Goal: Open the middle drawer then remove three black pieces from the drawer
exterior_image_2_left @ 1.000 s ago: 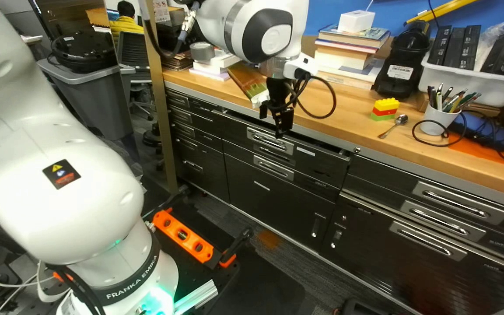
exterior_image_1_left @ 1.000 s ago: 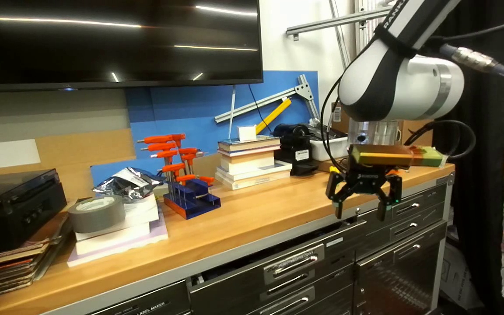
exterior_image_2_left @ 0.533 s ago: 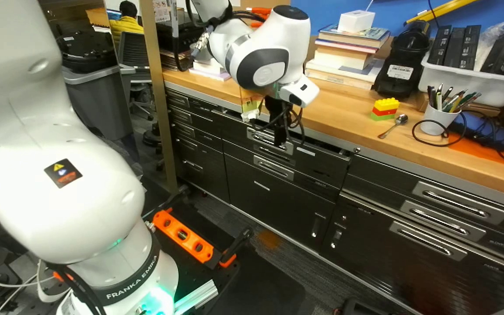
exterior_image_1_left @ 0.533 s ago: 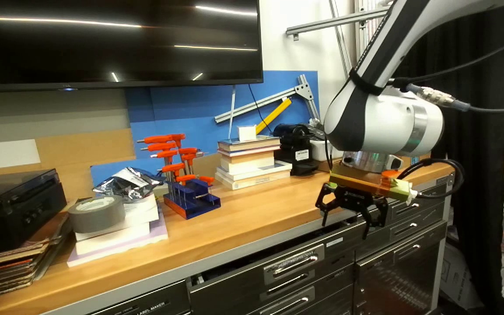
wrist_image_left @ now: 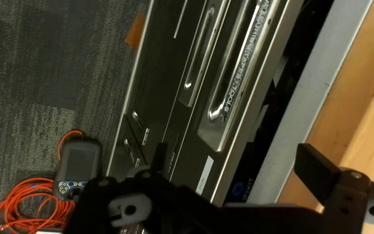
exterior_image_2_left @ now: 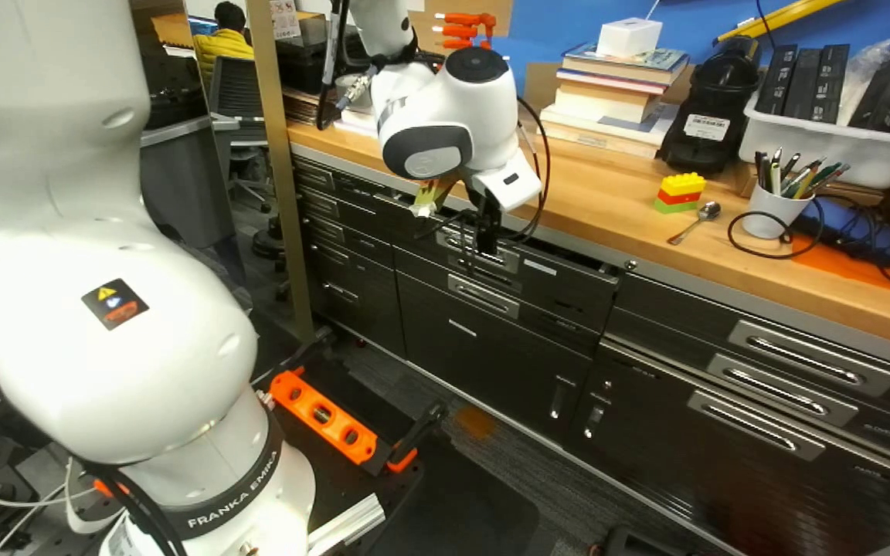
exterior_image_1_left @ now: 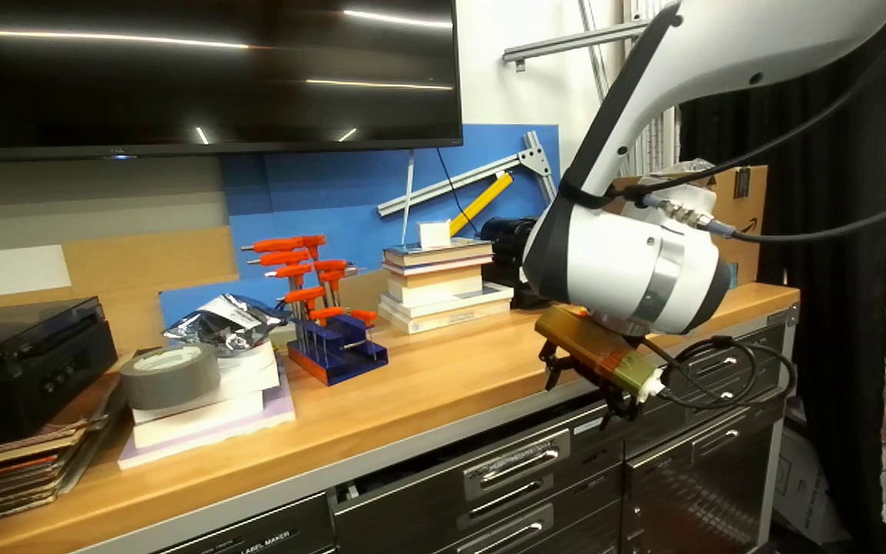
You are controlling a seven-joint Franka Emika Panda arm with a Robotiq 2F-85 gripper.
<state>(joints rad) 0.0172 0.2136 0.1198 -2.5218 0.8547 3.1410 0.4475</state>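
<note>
My jaws stand wide apart: in the wrist view one finger point(wrist_image_left: 317, 170) shows across the bench point(wrist_image_left: 368, 123) above the middle drawer point(exterior_image_1_left: 439, 500), its mate across the dark cabinet front point(wrist_image_left: 156, 81) below the drawer, and the drawer's own upper edge runs through the space between them. In both exterior views my jaws hang near the drawer's front; I cannot tell whether a tip touches the metal. The drawer is ajar under the bench, out only a little, its bar handle point(exterior_image_1_left: 520, 468) facing outward, and a narrow dark slot point(wrist_image_left: 291, 74) runs along its top. Inside the drawer I make out pale shapes point(wrist_image_left: 280, 71) and a dark item point(wrist_image_left: 243, 190) lettered IFIXIT; the rest is too dark to read, and I cannot tell where the black pieces lie. A pale label point(exterior_image_1_left: 587, 425) sits on the drawer's face beside the handle. Behind the drawer and above it, a stack of books point(exterior_image_1_left: 439, 296) stands on the bench; well below the drawer, on the floor point(wrist_image_left: 44, 65), lie a handheld device point(wrist_image_left: 80, 165) with a screen and a coil of orange cable point(wrist_image_left: 32, 198).
</note>
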